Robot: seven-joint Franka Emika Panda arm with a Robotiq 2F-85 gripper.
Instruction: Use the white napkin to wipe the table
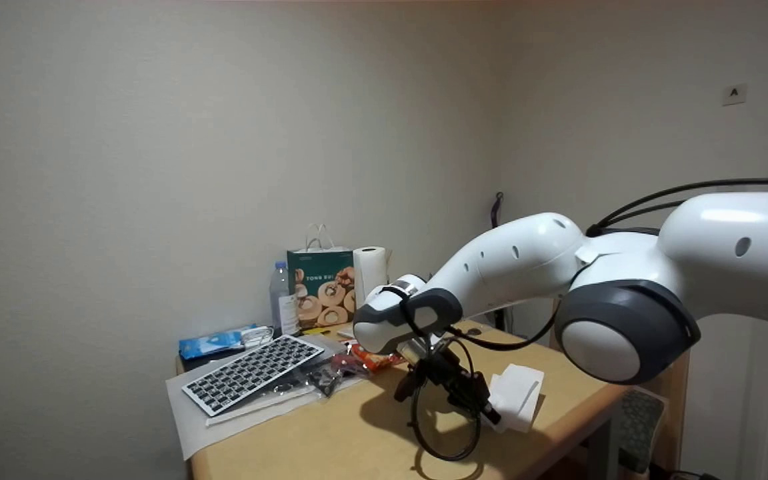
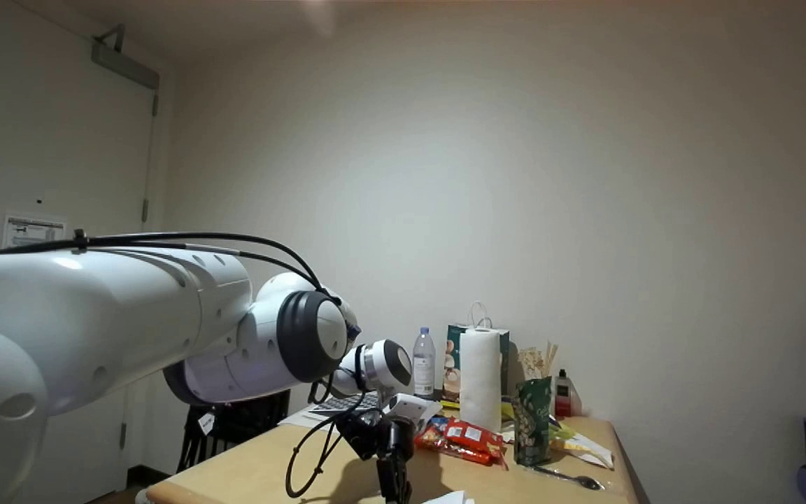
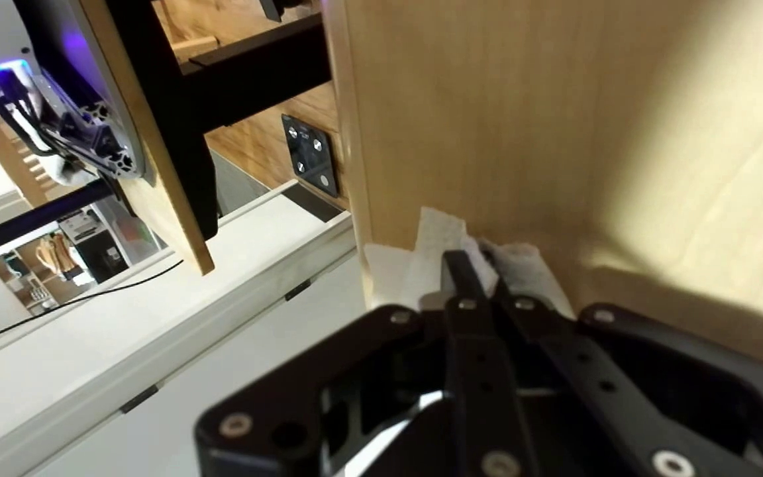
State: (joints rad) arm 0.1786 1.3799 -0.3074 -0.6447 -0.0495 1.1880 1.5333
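Note:
The white napkin (image 1: 521, 393) lies crumpled at the tan table's (image 1: 304, 443) near right part, with one flap standing up. My gripper (image 3: 479, 265) is shut on the white napkin (image 3: 439, 242); in the wrist view its folds come out between and on both sides of the dark fingertips. In an exterior view the gripper (image 1: 491, 415) points down at the tabletop, its tips against the napkin. Only a corner of the napkin (image 2: 450, 498) shows at the bottom of an exterior view. Whether the cloth presses flat on the wood under the tips cannot be seen.
A keyboard (image 1: 254, 375) rests on white sheets at the table's far side. Red snack packets (image 2: 469, 437), a paper towel roll (image 2: 480, 378), a bottle (image 2: 424, 364), a green pouch (image 2: 533, 420) and a spoon (image 2: 585, 481) stand or lie behind. The table's edge (image 3: 348, 132) runs close by the napkin.

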